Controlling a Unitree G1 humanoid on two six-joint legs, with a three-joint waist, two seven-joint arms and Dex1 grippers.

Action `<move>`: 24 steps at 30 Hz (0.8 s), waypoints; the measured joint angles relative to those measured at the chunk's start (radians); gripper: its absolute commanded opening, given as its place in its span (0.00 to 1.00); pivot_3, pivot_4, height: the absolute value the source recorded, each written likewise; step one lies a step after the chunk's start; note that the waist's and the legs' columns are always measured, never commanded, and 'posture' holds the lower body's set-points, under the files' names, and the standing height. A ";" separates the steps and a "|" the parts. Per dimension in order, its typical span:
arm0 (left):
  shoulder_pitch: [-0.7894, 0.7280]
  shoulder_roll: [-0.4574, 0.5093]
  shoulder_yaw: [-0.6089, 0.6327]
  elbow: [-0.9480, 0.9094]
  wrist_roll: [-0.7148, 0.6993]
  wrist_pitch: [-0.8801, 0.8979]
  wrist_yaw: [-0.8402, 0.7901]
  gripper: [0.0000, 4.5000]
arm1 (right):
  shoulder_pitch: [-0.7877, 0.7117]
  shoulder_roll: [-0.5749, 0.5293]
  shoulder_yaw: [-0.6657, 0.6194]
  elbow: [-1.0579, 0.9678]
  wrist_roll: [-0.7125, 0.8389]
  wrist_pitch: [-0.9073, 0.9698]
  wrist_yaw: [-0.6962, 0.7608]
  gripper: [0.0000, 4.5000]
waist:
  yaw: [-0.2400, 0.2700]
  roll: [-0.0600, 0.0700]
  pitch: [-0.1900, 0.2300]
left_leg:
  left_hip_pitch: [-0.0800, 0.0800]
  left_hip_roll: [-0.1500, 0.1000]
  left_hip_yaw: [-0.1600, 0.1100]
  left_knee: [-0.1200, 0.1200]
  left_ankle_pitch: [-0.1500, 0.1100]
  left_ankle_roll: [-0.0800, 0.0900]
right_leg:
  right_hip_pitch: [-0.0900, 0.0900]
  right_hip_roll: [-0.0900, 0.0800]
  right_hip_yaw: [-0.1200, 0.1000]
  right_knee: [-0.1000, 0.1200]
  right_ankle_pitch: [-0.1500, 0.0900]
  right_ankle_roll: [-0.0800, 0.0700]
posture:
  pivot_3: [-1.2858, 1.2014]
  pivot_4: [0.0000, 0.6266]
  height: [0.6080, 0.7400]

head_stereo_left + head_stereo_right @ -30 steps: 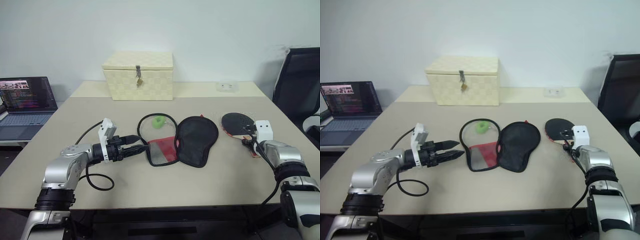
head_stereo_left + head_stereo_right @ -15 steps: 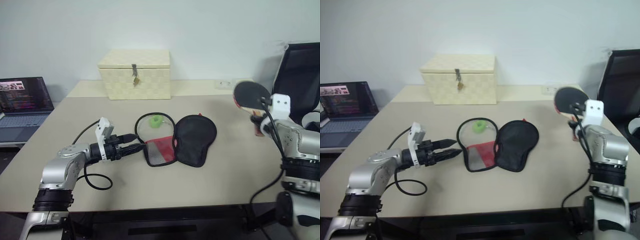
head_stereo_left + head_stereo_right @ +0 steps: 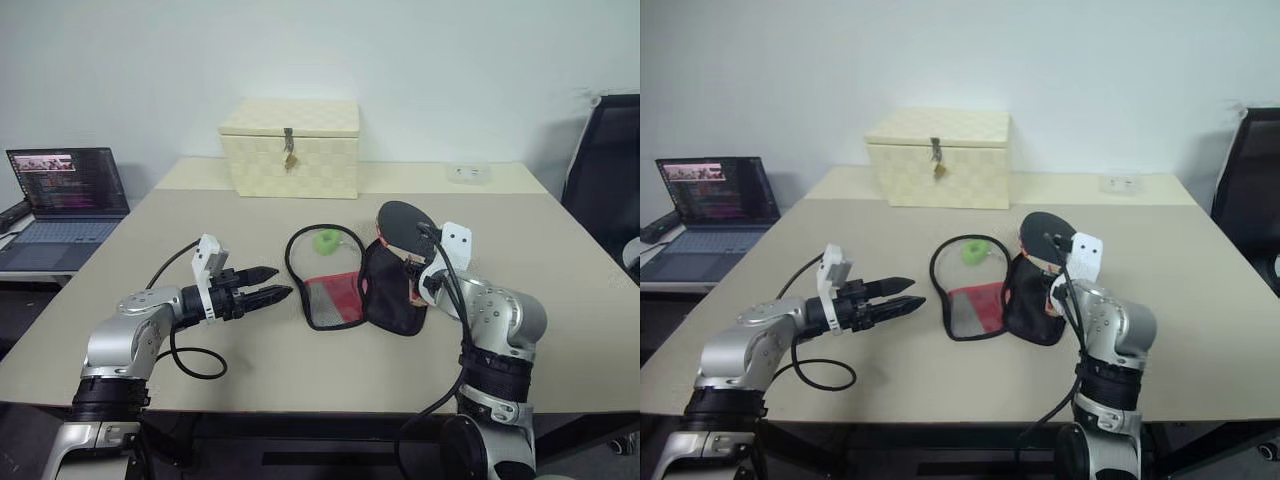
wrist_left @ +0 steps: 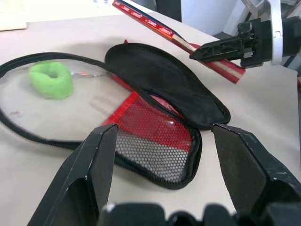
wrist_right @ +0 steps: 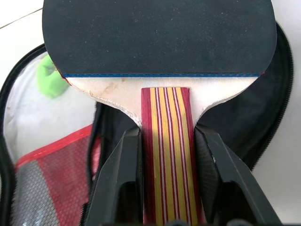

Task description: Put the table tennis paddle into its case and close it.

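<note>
Right wrist view: paddle (image 5: 160,52) handle between clamped jaws.

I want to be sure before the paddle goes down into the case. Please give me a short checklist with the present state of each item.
1. Right gripper shut on the paddle's handle: ok.
2. Table tennis paddle held above the case, not yet inside: ok.
3. Case unzipped and lying open on the table: ok.
4. Left gripper open, beside the case, not touching it: ok.
5. Green object lies in the case's clear half: cannot tell if it will obstruct.
6. Case held steady for insertion: not ok, nothing holds it.
</note>
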 measured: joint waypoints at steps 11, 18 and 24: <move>0.036 0.005 0.005 -0.020 -0.002 0.003 0.013 0.77 | 0.032 0.000 0.066 0.098 0.007 -0.069 -0.008 0.25 | -0.021 0.000 0.000 | 0.001 0.002 0.000 -0.001 0.000 0.000 | -0.001 0.000 0.000 0.001 -0.001 -0.002 | 0.52 0.24 1.00; 0.046 0.008 0.020 -0.034 -0.003 0.006 0.016 0.77 | 0.086 0.001 0.136 0.127 0.007 -0.114 -0.018 0.25 | -0.022 0.000 0.000 | 0.001 0.002 0.000 -0.001 0.000 0.000 | -0.001 0.000 0.000 0.001 -0.001 -0.002 | 0.52 0.24 1.00; 0.046 0.008 0.020 -0.039 -0.003 0.007 0.017 0.77 | 0.104 0.001 0.171 0.146 0.004 -0.162 -0.034 0.25 | -0.022 -0.001 0.000 | 0.001 0.002 0.000 -0.001 0.000 0.000 | -0.001 0.000 0.000 0.001 -0.001 -0.002 | 0.52 0.24 1.00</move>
